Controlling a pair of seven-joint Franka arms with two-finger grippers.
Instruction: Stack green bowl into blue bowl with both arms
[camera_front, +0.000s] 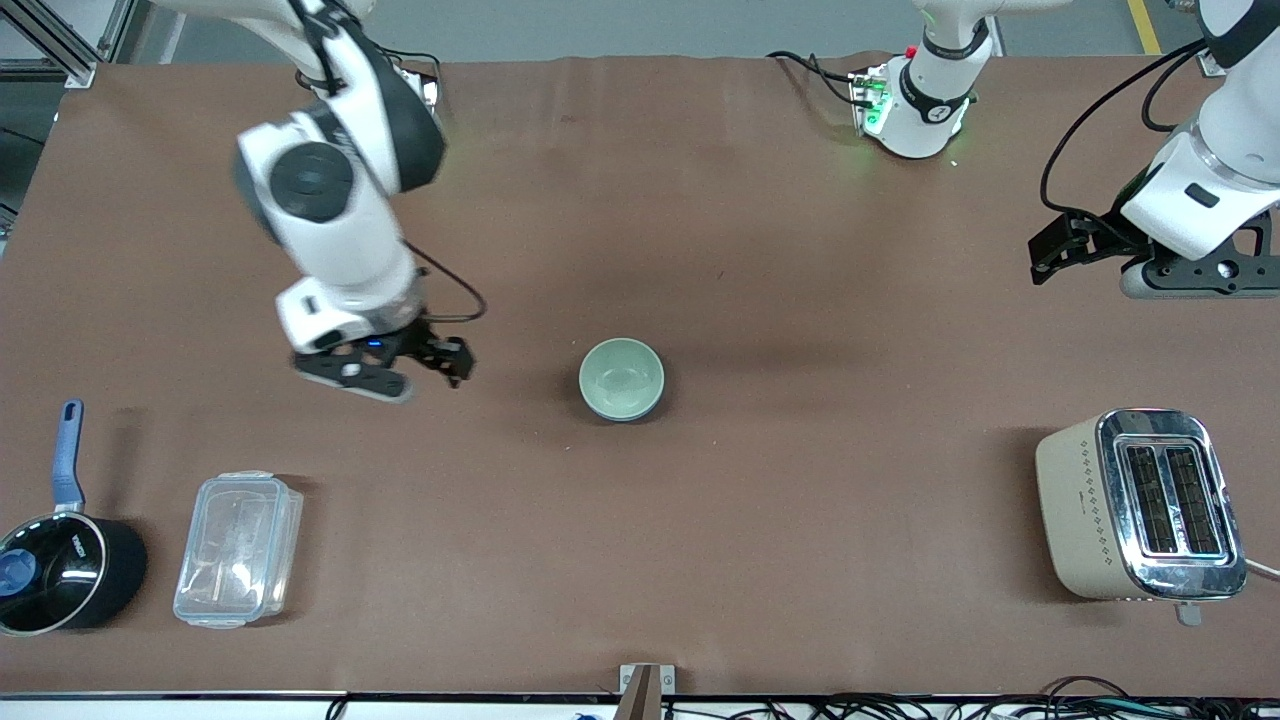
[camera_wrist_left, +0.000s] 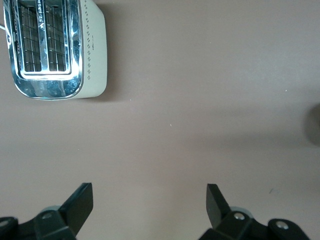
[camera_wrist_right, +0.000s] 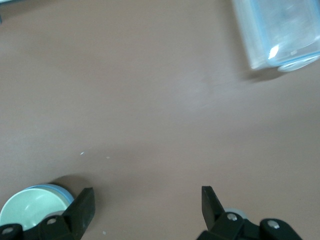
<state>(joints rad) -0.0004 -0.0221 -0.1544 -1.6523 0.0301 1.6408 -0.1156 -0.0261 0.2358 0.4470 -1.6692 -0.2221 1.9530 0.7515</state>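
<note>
The pale green bowl (camera_front: 620, 377) sits nested inside the blue bowl (camera_front: 649, 408) at the middle of the table; only a thin blue edge shows around it. The right wrist view shows the green bowl (camera_wrist_right: 31, 210) with the blue rim (camera_wrist_right: 51, 188) beside one finger. My right gripper (camera_front: 447, 364) (camera_wrist_right: 147, 202) is open and empty, above the table beside the bowls toward the right arm's end. My left gripper (camera_front: 1050, 255) (camera_wrist_left: 150, 200) is open and empty, over bare table at the left arm's end, apart from the bowls.
A beige and chrome toaster (camera_front: 1140, 505) (camera_wrist_left: 55, 47) stands near the front at the left arm's end. A clear plastic lidded container (camera_front: 238, 548) (camera_wrist_right: 280, 32) and a black saucepan with a blue handle (camera_front: 60, 570) stand near the front at the right arm's end.
</note>
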